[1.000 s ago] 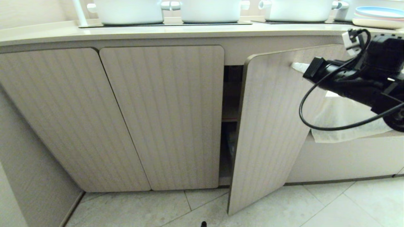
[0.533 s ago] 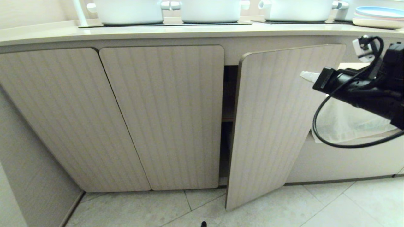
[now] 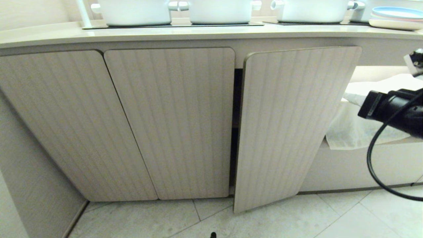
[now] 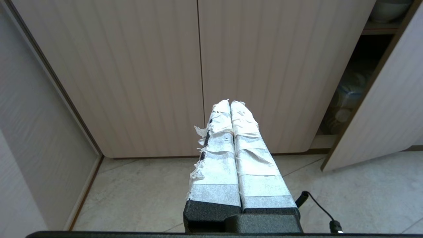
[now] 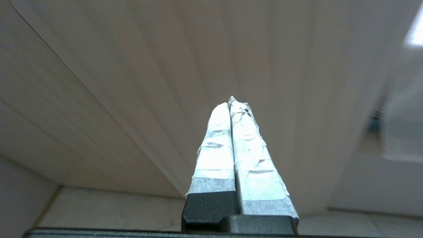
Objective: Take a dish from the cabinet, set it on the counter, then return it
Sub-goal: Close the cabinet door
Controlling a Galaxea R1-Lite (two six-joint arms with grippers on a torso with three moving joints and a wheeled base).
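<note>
The cabinet (image 3: pixel 165 122) stands under the counter (image 3: pixel 198 33); its right-hand fluted door (image 3: pixel 290 125) is ajar, leaving a narrow dark gap. Through that gap in the left wrist view, part of the dish (image 4: pixel 386 8), a white bowl, shows on the inner shelf (image 4: pixel 378 32). My right arm (image 3: pixel 393 110) is at the far right of the head view, clear of the door. My right gripper (image 5: pixel 233 102) is shut and empty, pointing at the door's face. Low near the floor, my left gripper (image 4: pixel 230 103) is shut, empty, and faces the closed doors.
Large white pots (image 3: pixel 135 11) sit on black panels along the counter, with stacked blue and cream plates (image 3: pixel 393 16) at its right end. A white cloth (image 3: pixel 353 132) hangs in the open bay right of the door. Plastic-wrapped items (image 4: pixel 350 96) sit low inside the cabinet. Tiled floor (image 3: pixel 297 218) lies below.
The cabinet door has swung from half open to nearly closed. My right arm has drawn back to the right and lower, away from the door.
</note>
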